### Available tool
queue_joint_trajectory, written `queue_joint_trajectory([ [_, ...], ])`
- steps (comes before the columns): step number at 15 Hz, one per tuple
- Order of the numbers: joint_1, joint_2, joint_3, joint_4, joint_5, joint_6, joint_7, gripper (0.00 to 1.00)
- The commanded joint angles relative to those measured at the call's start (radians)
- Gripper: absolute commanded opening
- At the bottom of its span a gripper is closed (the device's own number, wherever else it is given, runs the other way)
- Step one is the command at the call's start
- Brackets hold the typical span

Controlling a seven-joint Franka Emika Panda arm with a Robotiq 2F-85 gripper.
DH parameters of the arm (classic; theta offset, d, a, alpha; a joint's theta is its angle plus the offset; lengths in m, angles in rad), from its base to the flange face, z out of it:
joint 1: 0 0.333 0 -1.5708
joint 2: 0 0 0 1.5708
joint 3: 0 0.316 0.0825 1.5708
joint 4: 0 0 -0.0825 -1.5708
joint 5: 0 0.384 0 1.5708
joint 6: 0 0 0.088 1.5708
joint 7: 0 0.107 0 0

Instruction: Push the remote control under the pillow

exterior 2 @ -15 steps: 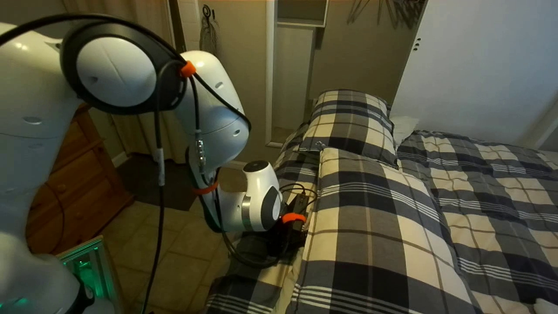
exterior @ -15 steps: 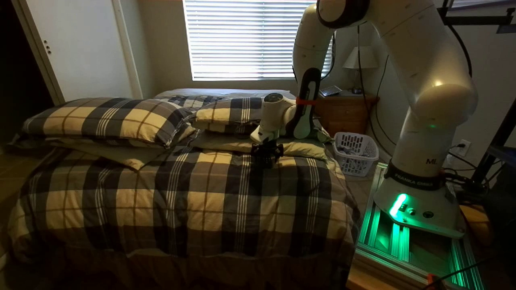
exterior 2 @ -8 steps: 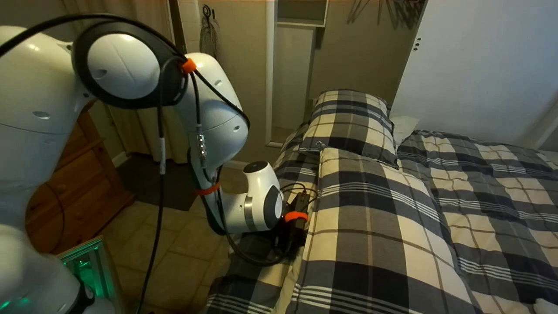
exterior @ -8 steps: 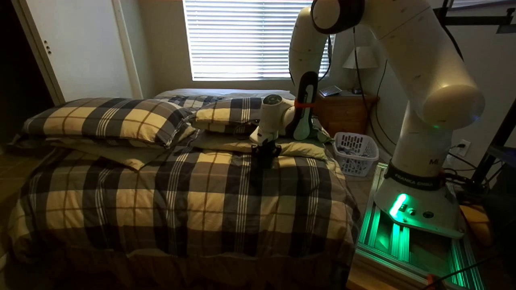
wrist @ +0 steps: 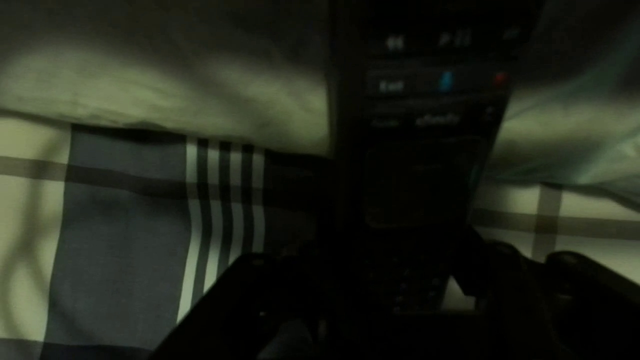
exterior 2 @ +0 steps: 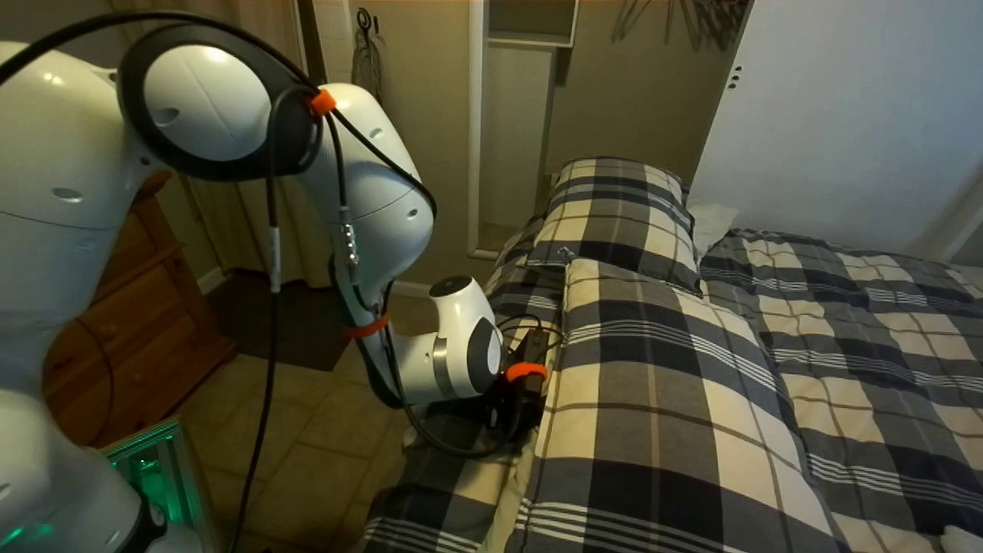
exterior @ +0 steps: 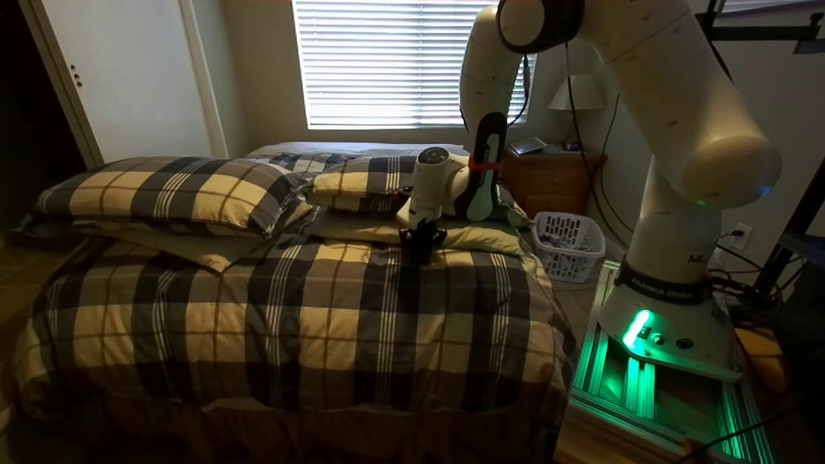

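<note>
The remote control (wrist: 425,175), a dark oblong with small lit-coloured keys, fills the middle of the wrist view. My gripper (wrist: 395,260) is shut on its lower, number-key part, a finger at either side. Its far end reaches over a pale fabric edge (wrist: 200,95). In an exterior view my gripper (exterior: 421,250) points down at the bedcover, just in front of the pillow (exterior: 361,177), the flatter plaid one. That pillow (exterior 2: 653,407) lies right beside the wrist in an exterior view. Neither exterior view lets me make out the remote, and the deep shadow blurs the fingertips.
A puffier plaid pillow (exterior: 167,193) rests to one side on the plaid bedcover (exterior: 277,335). Pale bedding (exterior: 483,235) sticks out below the flatter pillow. Beyond the bed's edge stand a white laundry basket (exterior: 570,248) and a wooden nightstand (exterior: 548,180).
The jaws have closed in on the remote over the last second. Since then the gripper has stayed at about the same height and shifted a little toward the flatter pillow. The pillows look the same.
</note>
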Motion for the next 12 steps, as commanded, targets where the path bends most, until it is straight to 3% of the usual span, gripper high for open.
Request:
queue_joint_trajectory([
  [1, -0.154, -0.080, 0.154, -0.028, 0.046, -0.062, -0.093, 0.29],
  [5, -0.371, -0.121, 0.395, -0.030, 0.162, -0.153, -0.237, 0.29],
  [9, -0.449, -0.139, 0.484, 0.002, 0.231, -0.252, -0.292, 0.29],
  [12, -0.448, -0.150, 0.496, 0.015, 0.363, -0.325, -0.384, 0.29],
])
